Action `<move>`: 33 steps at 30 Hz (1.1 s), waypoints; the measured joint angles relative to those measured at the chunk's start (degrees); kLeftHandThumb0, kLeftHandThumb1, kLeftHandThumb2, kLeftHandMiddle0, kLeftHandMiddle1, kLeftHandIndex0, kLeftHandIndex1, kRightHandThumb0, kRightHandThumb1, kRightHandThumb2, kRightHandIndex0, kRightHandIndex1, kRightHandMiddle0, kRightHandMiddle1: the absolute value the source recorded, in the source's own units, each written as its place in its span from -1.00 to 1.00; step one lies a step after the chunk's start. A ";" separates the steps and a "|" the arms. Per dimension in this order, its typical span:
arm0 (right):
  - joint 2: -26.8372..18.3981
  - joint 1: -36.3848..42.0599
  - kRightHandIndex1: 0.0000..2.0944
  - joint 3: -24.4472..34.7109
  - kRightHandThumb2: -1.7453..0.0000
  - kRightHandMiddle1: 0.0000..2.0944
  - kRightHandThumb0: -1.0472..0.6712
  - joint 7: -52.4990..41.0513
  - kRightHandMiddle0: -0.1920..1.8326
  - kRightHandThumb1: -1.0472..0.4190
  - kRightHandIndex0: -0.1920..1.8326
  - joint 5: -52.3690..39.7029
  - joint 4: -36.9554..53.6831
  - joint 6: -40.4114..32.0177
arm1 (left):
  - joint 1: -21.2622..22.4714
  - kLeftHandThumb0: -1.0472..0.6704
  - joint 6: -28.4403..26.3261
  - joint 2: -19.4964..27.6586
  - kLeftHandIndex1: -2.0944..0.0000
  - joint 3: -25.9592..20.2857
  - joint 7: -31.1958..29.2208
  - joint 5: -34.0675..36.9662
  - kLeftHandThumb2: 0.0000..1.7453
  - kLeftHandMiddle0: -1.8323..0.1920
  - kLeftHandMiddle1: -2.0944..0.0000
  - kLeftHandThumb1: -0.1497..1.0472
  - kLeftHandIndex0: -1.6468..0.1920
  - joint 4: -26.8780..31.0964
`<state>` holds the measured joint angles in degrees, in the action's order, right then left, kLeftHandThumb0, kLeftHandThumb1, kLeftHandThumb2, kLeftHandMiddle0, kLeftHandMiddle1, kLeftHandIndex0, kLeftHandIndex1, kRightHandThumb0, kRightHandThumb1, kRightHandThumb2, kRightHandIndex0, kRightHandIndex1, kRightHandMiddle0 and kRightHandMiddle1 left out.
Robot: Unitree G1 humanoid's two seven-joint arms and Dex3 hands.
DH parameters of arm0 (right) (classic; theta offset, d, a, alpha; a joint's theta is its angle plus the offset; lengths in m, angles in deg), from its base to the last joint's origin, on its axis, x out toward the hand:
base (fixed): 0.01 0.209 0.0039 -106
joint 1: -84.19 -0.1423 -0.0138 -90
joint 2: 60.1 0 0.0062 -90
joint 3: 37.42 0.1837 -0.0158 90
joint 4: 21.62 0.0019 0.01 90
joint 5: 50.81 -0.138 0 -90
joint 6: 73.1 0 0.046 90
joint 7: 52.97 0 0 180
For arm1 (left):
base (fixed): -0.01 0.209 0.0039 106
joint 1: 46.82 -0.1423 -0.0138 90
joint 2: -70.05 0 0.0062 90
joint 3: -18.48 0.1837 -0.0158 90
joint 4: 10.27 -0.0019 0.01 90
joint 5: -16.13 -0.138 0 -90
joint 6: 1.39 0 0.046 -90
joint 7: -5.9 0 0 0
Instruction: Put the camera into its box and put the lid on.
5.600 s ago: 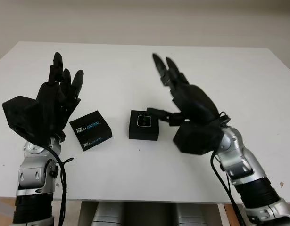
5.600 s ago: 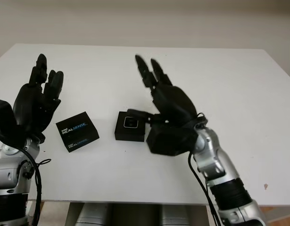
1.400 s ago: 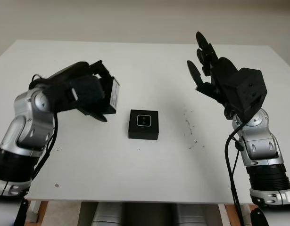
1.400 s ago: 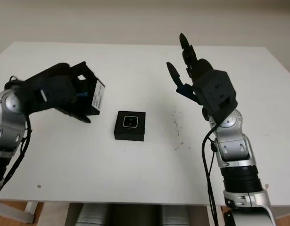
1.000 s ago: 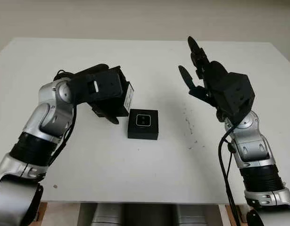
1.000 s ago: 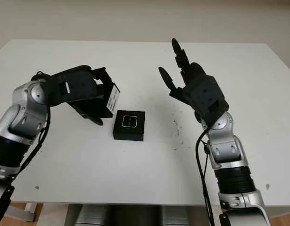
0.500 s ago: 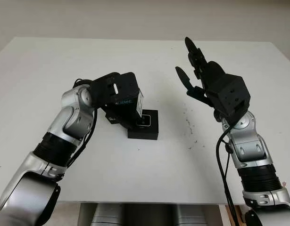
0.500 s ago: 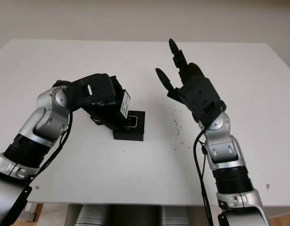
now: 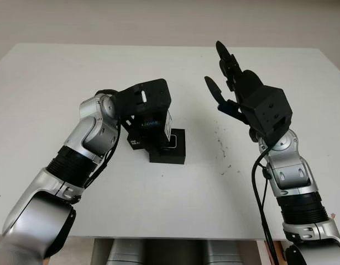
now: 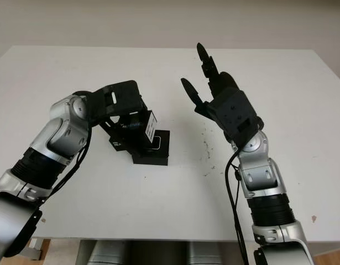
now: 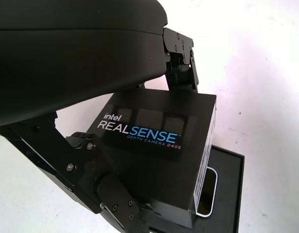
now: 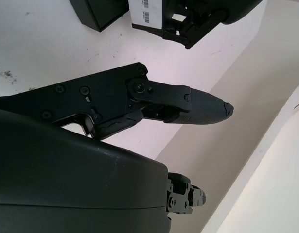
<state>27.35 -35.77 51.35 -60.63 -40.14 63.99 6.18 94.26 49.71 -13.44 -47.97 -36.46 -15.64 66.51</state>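
While the left hand (image 9: 143,110) grips the black RealSense lid (image 11: 154,145), it holds the lid tilted just above the left part of the open box (image 9: 175,152), which sits on the white table (image 9: 158,210). Inside the box, the silver-edged camera (image 11: 206,194) is partly covered. Raised above the table to the right, the right hand (image 9: 236,88) is open.

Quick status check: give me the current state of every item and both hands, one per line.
Black RealSense-printed lid: gripped, held tilted over the box's left part, not seated.
Black square box base with the camera: on the table, still uncovered on its right side.
Left hand: shut on the lid, above the box.
Right hand: open, raised right of the box, holding nothing.
White table: a few dark specks right of the box.
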 measured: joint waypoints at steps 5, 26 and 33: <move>-0.01 0.00 -0.94 0.00 0.34 -0.90 -0.64 0.01 -0.80 -1.00 -0.81 0.37 0.01 -0.03 | 0.29 0.02 -2.57 -0.18 -0.55 0.25 -0.95 0.17 -0.94 0.24 -0.63 0.78 0.40 0.68; 0.53 -0.16 -0.95 0.00 0.36 -0.91 -0.63 0.41 -0.81 -1.00 -0.83 0.02 -0.08 -0.02 | 2.68 -0.02 -8.51 0.22 -0.52 6.75 -5.36 -1.60 -0.94 0.32 -0.73 0.79 0.44 2.86; 0.70 -0.49 -0.95 -0.02 0.37 -0.91 -0.64 0.74 -0.81 -1.00 -0.83 0.02 -0.87 0.86 | 2.92 -0.02 -3.76 0.15 -0.48 8.75 -4.19 -2.63 -0.94 0.30 -0.70 0.79 0.43 2.67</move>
<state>28.06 -36.26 51.33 -59.89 -40.12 63.12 7.04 97.18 45.95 -13.29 -39.22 -40.65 -18.27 69.18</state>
